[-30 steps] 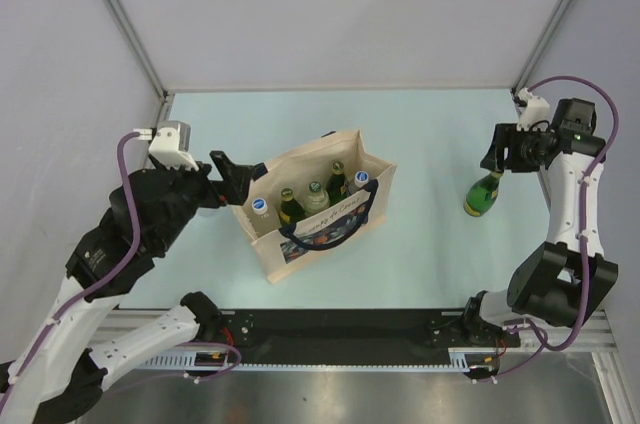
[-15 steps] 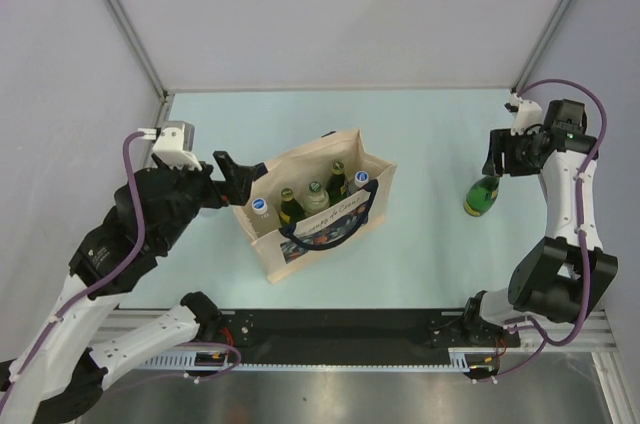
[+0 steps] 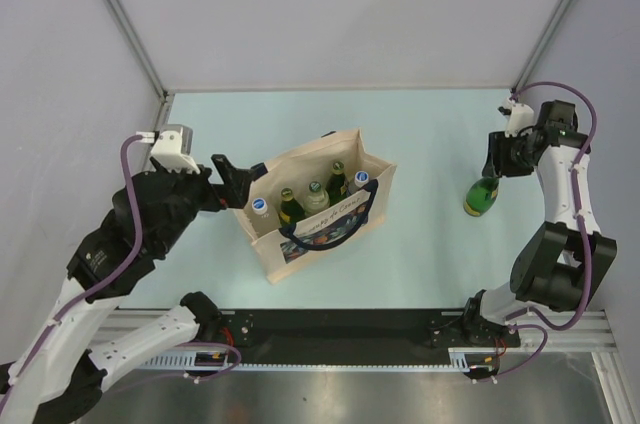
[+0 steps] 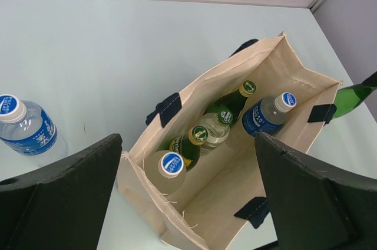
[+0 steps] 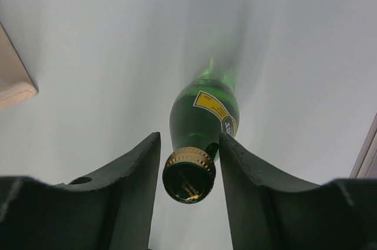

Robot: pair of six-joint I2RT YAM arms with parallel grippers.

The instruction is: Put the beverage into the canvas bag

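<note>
- Top view: the green bottle [image 3: 484, 196], the beverage still out on the counter [image 3: 420, 134], stands directly under the right hand [image 3: 494, 166]. Its cap is up at the fingers and its body is below them.
- The canvas bag [image 3: 272, 254] sits well off to that hand's left, just beside the left hand [image 3: 238, 176]. The right arm is therefore much nearer the bottle, and the left arm nearer the bag.
- Left wrist view: the left hand [image 4: 188, 139] is released, with its fingers spread wide. It looks down into the canvas bag [image 4: 268, 64] below it.
- Five bottles [image 4: 194, 138] stand inside the bag in a row, with bare bag floor alongside them.
- The green bottle [image 4: 356, 94] shows beyond the bag's far end, and a water bottle [image 4: 23, 129] stands outside the bag on the other side.
- Right wrist view: the right hand [image 5: 189, 141] looks down the length of the green bottle [image 5: 203, 120], whose gold cap points back at the wrist.
- The bottle's long axis is upright and lines up with the hand's reach. One finger stands on each side of the neck with only a sliver of gap, and whether the pads are pressing cannot be told.
- A corner of the canvas bag [image 5: 12, 79] shows far to the hand's left.
- Judgement: the coming move turns on this alignment. It calls for a grip at the neck, a lift straight up along the axis, and a carry leftward to the bag.
</note>
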